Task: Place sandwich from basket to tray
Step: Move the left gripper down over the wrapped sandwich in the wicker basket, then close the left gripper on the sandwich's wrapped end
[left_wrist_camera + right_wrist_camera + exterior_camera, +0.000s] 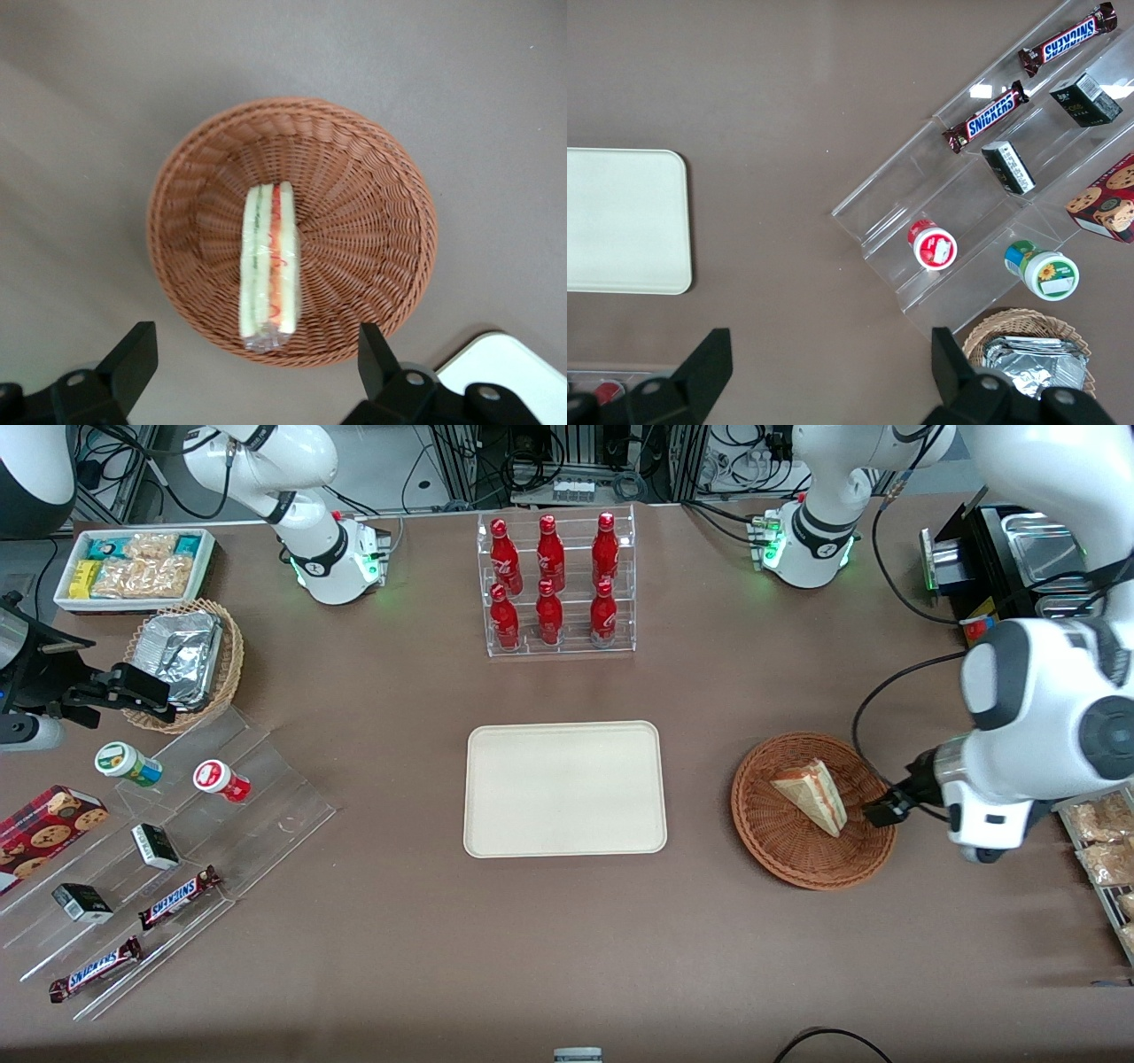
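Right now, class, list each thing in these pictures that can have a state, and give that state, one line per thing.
sandwich: wrapped in clear film, standing on edge in the basket, not gripped.
basket: holds only the sandwich.
tray: nothing on it.
gripper: open, above the basket, touching nothing.
red bottles: upright and capped in the clear rack.
tan basket: holds foil packets.
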### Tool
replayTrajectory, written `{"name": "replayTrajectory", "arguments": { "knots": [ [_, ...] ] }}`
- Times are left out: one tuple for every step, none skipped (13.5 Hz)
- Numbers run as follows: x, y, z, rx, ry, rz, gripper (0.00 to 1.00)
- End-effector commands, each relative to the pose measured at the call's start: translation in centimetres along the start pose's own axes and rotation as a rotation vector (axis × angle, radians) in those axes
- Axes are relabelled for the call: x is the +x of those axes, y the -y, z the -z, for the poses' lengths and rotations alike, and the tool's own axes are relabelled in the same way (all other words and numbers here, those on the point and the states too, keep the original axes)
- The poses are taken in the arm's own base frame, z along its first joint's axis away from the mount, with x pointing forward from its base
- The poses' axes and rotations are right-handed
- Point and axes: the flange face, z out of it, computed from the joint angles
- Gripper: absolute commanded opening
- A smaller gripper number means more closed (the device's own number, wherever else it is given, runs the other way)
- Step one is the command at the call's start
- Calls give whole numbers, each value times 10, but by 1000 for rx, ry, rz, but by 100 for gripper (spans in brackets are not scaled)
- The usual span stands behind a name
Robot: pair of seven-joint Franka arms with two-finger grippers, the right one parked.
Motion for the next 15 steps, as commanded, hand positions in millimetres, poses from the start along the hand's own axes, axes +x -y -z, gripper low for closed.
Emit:
{"name": "replayTrajectory", "arguments": {
  "knots": [
    [-16, -22, -27, 4, -12, 53, 100],
    [-20, -24, -41, 8, -14, 58, 100],
    [-20, -23, -51, 4, -19, 71, 100],
    [-21, -21, -61, 4, -20, 81, 100],
    [-21, -19, -66, 10, -15, 83, 100],
    [-21, -17, -73, 17, -9, 86, 100],
    [-20, -19, -84, 25, -6, 87, 100],
    [-19, -22, -92, 27, -9, 95, 100],
    [-25, -30, -102, 34, -9, 94, 100],
    [-26, -33, -110, 42, -7, 100, 100],
    [-26, -34, -110, 37, -9, 108, 100],
    [-25, -33, -110, 39, -9, 110, 100],
    [-26, -32, -112, 45, -6, 110, 100],
    [-27, -28, -120, 68, -8, 104, 100],
    [-27, -26, -121, 80, -18, 97, 100]
  ]
}}
